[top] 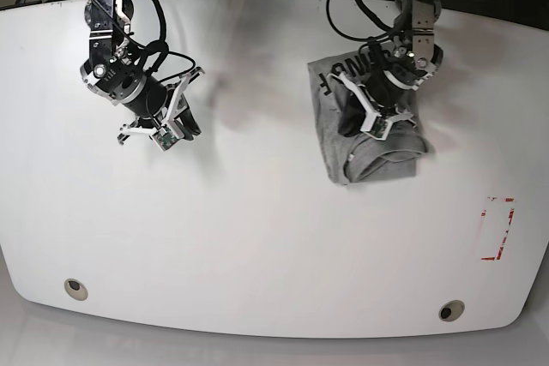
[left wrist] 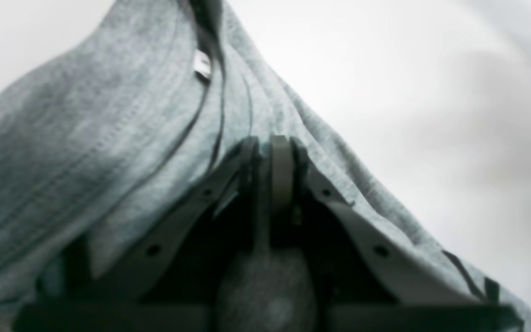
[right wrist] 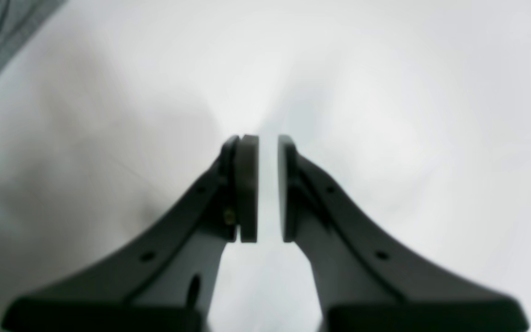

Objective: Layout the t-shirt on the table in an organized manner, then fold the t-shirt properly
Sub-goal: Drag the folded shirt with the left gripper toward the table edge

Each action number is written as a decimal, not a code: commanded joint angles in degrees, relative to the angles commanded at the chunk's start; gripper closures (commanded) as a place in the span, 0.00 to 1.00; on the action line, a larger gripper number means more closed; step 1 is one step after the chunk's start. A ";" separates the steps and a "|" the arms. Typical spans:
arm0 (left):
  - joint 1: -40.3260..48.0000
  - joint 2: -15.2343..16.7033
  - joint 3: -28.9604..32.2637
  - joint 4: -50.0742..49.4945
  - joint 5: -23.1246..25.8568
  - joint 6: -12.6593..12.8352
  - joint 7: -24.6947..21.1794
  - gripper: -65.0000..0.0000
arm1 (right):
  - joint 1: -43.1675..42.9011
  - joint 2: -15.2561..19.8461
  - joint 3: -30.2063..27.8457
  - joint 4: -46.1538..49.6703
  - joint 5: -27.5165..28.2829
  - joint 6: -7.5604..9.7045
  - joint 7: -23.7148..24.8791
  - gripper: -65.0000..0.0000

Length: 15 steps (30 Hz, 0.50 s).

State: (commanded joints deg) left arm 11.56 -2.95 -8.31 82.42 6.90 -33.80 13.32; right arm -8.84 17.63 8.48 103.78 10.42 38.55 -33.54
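Presently left pincer pinching the t-shirt, right pincer narrowly parted, empty, over the table.

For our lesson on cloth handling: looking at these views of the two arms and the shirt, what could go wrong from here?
1. The left gripper is shut on a bunch of the t-shirt; lifting may drag several layers together, leaving it still crumpled.
2. The right gripper hangs slightly open over bare table, apart from the shirt, so one-armed pulling could slide or twist it.
3. The shirt lies near the table's far edge; a pull that way could take it off.
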 joint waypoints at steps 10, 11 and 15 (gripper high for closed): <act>2.20 -3.52 -9.85 3.69 0.18 -6.20 0.00 0.95 | -1.05 -0.09 0.97 5.01 0.00 0.00 -3.87 0.90; 2.20 -4.22 -10.37 3.96 0.18 -6.20 0.00 0.95 | -1.32 -0.09 0.97 5.80 0.00 0.00 -3.96 0.90; 2.11 -5.63 -11.60 6.42 0.18 -6.20 0.00 0.95 | -1.49 -0.18 0.88 6.86 0.00 0.00 -5.10 0.90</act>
State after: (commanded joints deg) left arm 13.67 -8.57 -19.91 88.84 7.08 -40.00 13.32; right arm -10.33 17.45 9.36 110.64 10.42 38.55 -38.64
